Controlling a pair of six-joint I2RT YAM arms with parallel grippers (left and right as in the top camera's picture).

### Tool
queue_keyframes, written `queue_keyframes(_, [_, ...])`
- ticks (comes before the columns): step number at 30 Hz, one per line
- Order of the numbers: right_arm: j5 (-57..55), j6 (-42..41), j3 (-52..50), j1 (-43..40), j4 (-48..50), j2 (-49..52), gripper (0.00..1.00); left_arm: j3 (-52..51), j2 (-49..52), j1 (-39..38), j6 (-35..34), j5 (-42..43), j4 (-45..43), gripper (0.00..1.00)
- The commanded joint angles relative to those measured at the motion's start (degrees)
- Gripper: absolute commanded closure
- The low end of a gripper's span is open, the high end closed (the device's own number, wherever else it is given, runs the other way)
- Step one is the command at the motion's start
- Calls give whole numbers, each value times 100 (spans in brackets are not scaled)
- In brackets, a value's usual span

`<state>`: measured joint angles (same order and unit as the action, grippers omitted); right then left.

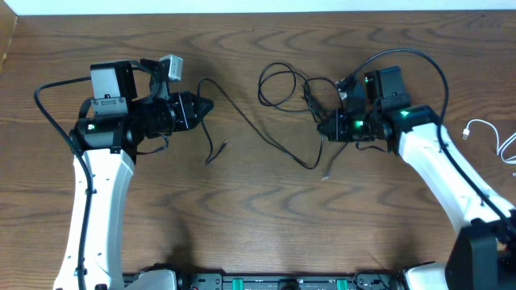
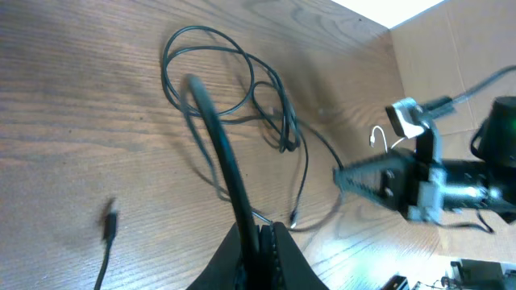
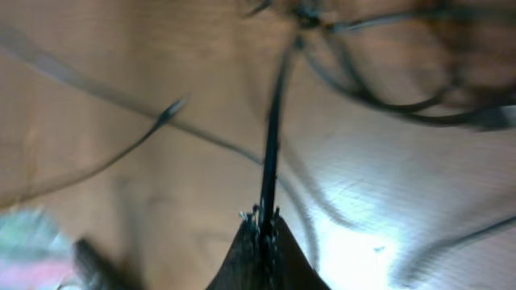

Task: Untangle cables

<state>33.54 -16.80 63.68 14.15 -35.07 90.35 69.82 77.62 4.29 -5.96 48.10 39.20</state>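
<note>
Where the one black cable loops over itself, right of the middle of the desk (image 1: 242,234) and toward its far edge, the right tool (image 1: 322,127) sits at the near right side of the knot. Its tips are pressed narrow on one black strand. The right wrist view is blurred, yet it shows that strand rising straight from between the closed tips. The left tool (image 1: 208,105) is well apart on the left, likewise pinched tight on the black cord. In the left wrist view this cord climbs from between the tips toward the coils. From the left tool a black line runs rightward and nearer across the wood, ending just on the near side of the right tool. A short tail drops toward the near edge, and a small plug (image 2: 110,219) lies flat on the desk beside it. The white cable (image 1: 484,127) lies alone at the right edge, beyond the right arm (image 1: 439,173) and clear of the tangle.
</note>
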Motion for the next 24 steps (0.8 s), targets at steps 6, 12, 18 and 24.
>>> queue_keyframes(6, [1862, 1812, 37, 890, -726, -76, 99, -28, -13, -13, 11, 31, 17, 92])
queue_keyframes(12, [2090, 1812, 39, 1082, 175, -76, 99, -28, -13, -13, 11, 31, 22, 92])
queue_keyframes(18, [205, -763, 39, 909, 688, -76, 99, -31, -13, -13, 11, 31, 42, 92])
queue_keyframes(24, [1213, -328, 39, 986, 1025, -76, 99, -31, -13, -13, -37, 35, 83, 92])
